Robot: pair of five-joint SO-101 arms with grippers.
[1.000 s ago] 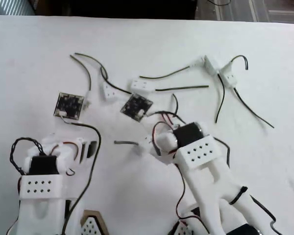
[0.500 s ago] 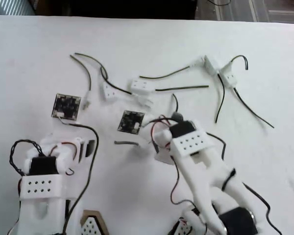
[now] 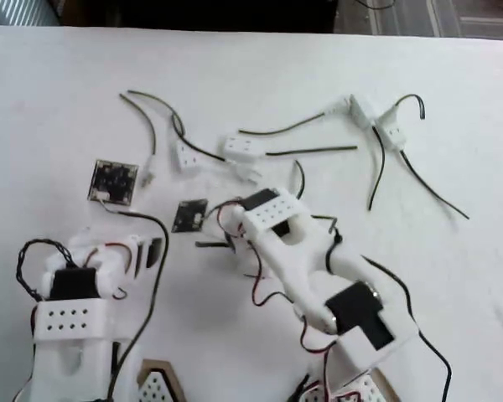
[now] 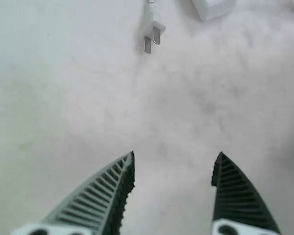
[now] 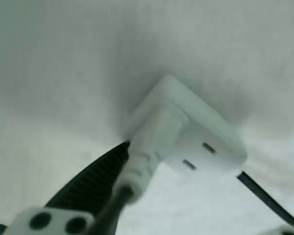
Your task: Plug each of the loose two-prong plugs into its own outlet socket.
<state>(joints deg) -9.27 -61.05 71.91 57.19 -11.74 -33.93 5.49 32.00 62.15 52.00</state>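
Note:
A white two-prong plug [image 5: 149,139] sits pushed into a white outlet socket [image 5: 201,129], whose free pair of slots faces me. My right gripper [image 5: 196,196] is open; one black finger [image 5: 95,178] lies along the plug's side. In the high view the right arm [image 3: 272,218] covers that spot. My left gripper [image 4: 174,159] is open over bare table at the near left [image 3: 147,253]. Ahead of it lies a loose plug [image 4: 152,34] beside an outlet's corner [image 4: 213,7]. The same plug [image 3: 149,176] and outlet [image 3: 184,155] show from above.
Another outlet [image 3: 243,146] lies mid-table with a loose plug [image 3: 250,174] just below it. At the far right are two outlets [image 3: 390,130], each with a plug [image 3: 352,105] in it. Thin black cords curl around them. A short black cord stub [image 3: 208,244] lies by the right arm.
The right arm has swung left across the middle of the table, its wrist turning over the near outlet. The left arm has stayed put.

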